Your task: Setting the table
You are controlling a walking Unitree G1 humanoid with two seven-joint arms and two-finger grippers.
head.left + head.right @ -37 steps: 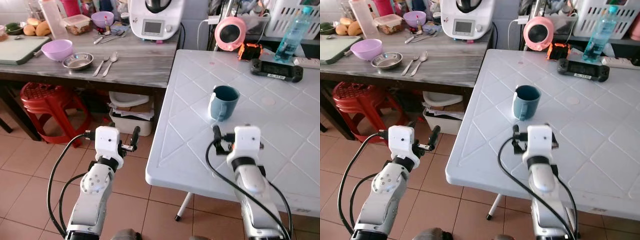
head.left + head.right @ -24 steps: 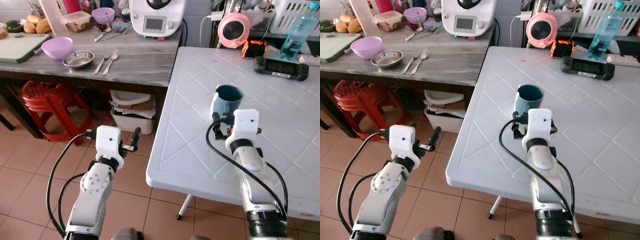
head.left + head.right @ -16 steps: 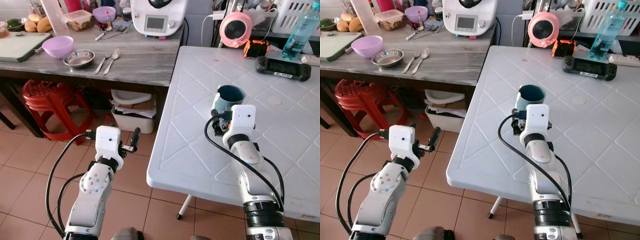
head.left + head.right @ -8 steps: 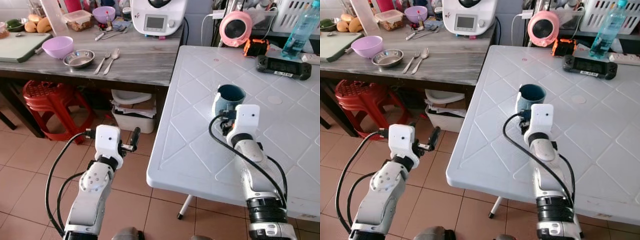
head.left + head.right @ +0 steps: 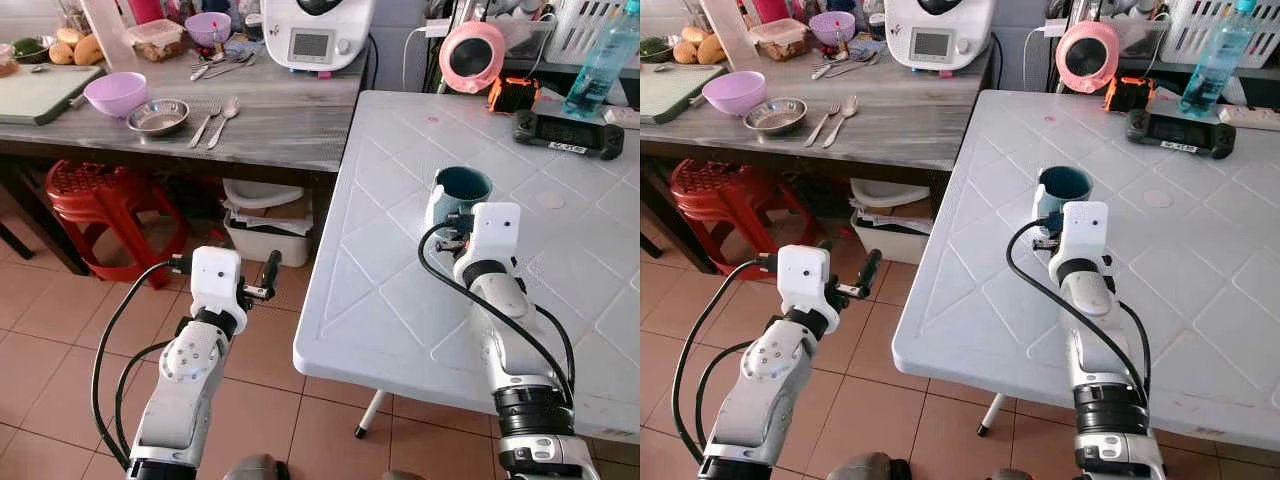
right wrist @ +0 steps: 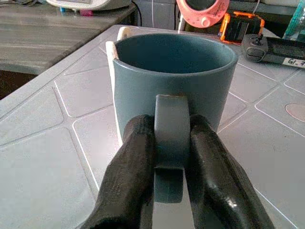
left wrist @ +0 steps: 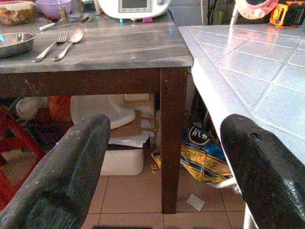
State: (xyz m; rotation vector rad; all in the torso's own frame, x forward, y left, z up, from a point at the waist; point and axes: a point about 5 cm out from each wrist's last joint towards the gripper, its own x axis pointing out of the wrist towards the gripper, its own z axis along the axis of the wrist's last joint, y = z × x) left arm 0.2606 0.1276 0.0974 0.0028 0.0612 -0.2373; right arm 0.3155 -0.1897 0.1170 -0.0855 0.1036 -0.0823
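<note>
Mug: a blue mug stands upright on the white tabletop, toward the edge nearest the robot, its handle facing the right arm.
Right pincer: the right pincer is at the mug, its 2 black fingers pressed against either side of the handle, pinching it.
Left pincer: the left pincer is held out over the tiled floor, beside the white tabletop and apart from it, its 2 fingers spread wide with nothing between them.
Wooden tabletop: the grey wooden tabletop to the left carries a lilac bowl, a steel bowl just beside it, and a fork and a spoon lying side by side.
Back of white tabletop: a black game controller and a blue water bottle stand well apart from the mug.
Under the wooden tabletop: a red stool.
</note>
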